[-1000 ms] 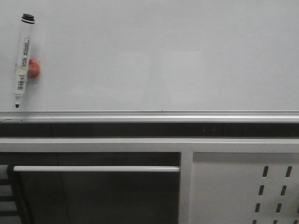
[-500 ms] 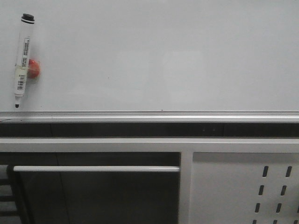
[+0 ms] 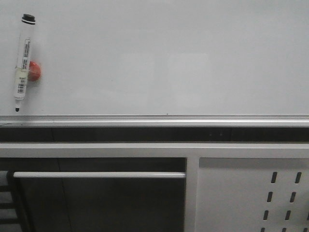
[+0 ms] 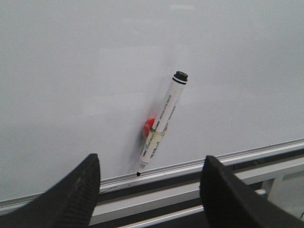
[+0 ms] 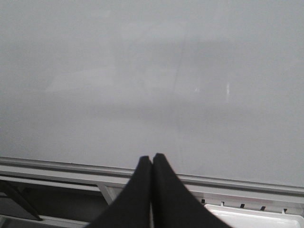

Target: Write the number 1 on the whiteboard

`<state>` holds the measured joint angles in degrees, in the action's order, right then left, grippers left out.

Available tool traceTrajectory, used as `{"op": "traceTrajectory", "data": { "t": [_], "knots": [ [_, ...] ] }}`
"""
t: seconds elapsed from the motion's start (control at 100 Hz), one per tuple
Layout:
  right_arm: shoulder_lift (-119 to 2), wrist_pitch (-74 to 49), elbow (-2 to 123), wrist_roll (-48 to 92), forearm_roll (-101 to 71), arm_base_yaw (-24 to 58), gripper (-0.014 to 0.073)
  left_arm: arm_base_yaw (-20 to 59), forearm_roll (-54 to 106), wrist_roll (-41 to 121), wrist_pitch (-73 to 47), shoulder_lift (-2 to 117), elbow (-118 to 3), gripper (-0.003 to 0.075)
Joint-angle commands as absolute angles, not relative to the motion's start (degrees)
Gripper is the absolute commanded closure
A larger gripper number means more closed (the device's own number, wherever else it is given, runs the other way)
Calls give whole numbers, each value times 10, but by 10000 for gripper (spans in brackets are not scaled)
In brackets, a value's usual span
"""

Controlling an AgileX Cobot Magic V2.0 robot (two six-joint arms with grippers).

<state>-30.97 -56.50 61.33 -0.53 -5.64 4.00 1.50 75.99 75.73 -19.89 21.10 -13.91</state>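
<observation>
Near the whiteboard's (image 3: 169, 58) left edge, just above its silver bottom rail (image 3: 154, 118), a white marker pen (image 3: 22, 63) hangs almost upright, black end uppermost, uncapped black tip pointing down and stopping just short of the rail. A small red magnet (image 3: 34, 71) sits touching the pen's right side at about mid-barrel, against the board. Left wrist view confirms the same arrangement: pen (image 4: 160, 124) tilted slightly, magnet (image 4: 148, 127) behind the barrel, tip close to the rail. Left gripper (image 4: 149, 190) faces the pen from in front of the board, its two black fingers (image 4: 71, 197) spread wide with the pen seen between them; nothing held, no contact with pen or board. Board surface from the pen across to the right edge is plain glossy white-grey; no black stroke visible on it in any view, so the number 1 is not yet written. Right gripper (image 5: 152, 164) faces the board further right, fingers pressed together tip to tip, holding nothing. Below the rail in the front view: a dark gap, a white frame bar (image 3: 154, 150), and toward the lower right corner a perforated grey metal panel (image 3: 251, 193).
</observation>
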Motion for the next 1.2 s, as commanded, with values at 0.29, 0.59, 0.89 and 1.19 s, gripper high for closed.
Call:
{"op": "traceTrajectory", "data": {
  "t": [0.29, 0.59, 0.89, 1.19],
  "knots": [
    [-320, -549, 628, 0, -59, 42, 656, 19, 793, 764, -176, 221, -154, 311],
    [-320, -549, 628, 0, -59, 42, 656, 19, 793, 780, -188, 221, -154, 311],
    [-320, -549, 628, 0, -59, 42, 656, 19, 451, 381, -174, 221, -183, 312],
    [-320, -549, 628, 0, -59, 42, 656, 113, 89, 6, -38, 222, -177, 312]
  ]
}}
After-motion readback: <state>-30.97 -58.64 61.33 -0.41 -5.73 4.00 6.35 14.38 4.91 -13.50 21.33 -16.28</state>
